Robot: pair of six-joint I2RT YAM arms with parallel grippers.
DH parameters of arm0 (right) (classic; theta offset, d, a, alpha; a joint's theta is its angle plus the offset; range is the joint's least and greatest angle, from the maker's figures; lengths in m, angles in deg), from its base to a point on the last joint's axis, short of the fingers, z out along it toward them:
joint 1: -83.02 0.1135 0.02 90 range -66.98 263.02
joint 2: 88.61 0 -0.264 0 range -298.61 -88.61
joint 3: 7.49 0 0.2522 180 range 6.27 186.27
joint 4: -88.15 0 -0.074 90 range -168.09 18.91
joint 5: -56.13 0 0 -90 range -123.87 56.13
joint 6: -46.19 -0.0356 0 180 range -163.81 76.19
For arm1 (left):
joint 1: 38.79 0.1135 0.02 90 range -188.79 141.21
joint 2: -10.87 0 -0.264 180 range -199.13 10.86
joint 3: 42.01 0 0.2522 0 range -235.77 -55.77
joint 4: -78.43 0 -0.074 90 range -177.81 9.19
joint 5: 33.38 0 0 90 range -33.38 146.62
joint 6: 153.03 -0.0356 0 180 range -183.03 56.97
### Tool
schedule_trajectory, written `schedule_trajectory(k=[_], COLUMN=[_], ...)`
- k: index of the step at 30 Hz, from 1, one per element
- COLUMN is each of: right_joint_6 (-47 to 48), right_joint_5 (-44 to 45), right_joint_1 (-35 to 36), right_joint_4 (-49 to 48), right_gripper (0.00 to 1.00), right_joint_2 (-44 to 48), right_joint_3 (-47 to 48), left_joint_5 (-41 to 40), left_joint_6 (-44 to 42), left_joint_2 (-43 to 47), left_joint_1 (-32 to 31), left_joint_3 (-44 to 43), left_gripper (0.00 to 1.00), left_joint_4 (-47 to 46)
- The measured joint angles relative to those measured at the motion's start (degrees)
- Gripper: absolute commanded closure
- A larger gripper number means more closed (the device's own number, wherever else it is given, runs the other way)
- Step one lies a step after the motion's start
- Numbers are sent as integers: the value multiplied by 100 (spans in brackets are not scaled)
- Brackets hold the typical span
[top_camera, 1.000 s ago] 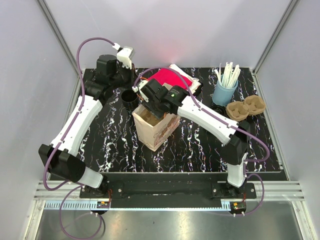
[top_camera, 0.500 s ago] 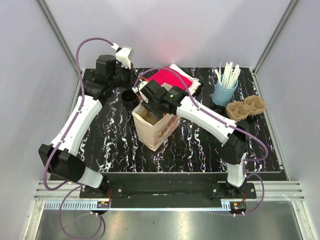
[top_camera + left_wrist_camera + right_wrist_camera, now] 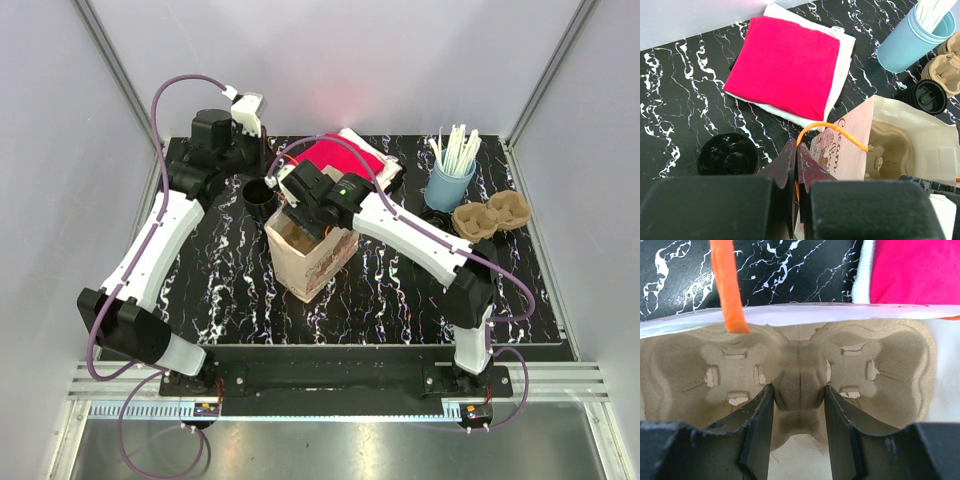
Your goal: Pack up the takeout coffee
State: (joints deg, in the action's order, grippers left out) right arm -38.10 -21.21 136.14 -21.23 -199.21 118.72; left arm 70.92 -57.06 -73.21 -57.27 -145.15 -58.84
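Observation:
A brown paper bag (image 3: 312, 262) stands mid-table, its mouth open. My left gripper (image 3: 797, 150) is shut on the bag's orange handle (image 3: 832, 131), which it holds up at the bag's back left corner. My right gripper (image 3: 799, 405) reaches down into the bag, shut on the middle ridge of a cardboard cup carrier (image 3: 715, 365) that sits inside it. The same carrier (image 3: 892, 147) shows through the bag's mouth in the left wrist view. An open black cup (image 3: 259, 193) stands just behind the bag. A stack of black lids stands to the bag's right, hidden under the right arm in the top view.
A folded red cloth on white napkins (image 3: 338, 160) lies at the back. At the back right a blue cup (image 3: 448, 185) holds white sticks, with a second cardboard carrier (image 3: 490, 217) in front of it. Grey walls close in three sides.
The right wrist has crept slightly toward the back left over the bag. The left arm holds still with the handle.

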Motion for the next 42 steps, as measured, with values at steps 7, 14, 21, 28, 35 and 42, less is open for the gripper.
schedule_trajectory(k=[7,14,21,28,35,42], right_joint_6=[-2,-2,0,7,74,201], right_joint_5=[-35,-35,-33,-28,-22,-11], right_joint_1=[0,0,0,0,-7,-7], right_joint_4=[2,2,2,2,9,4], right_gripper=[46,38,24,11,0,0], right_joint_2=[-7,-7,-7,-7,-7,-4], right_joint_3=[-22,-20,-20,-20,15,155], left_joint_5=[-2,0,0,0,2,26], left_joint_6=[0,2,11,11,13,20], left_joint_2=[0,0,0,0,0,0], left_joint_1=[2,2,4,4,4,2], left_joint_3=[0,0,0,2,2,2], left_gripper=[100,100,100,100,100,100], left_joint_4=[-2,-4,-4,-4,-9,-11])
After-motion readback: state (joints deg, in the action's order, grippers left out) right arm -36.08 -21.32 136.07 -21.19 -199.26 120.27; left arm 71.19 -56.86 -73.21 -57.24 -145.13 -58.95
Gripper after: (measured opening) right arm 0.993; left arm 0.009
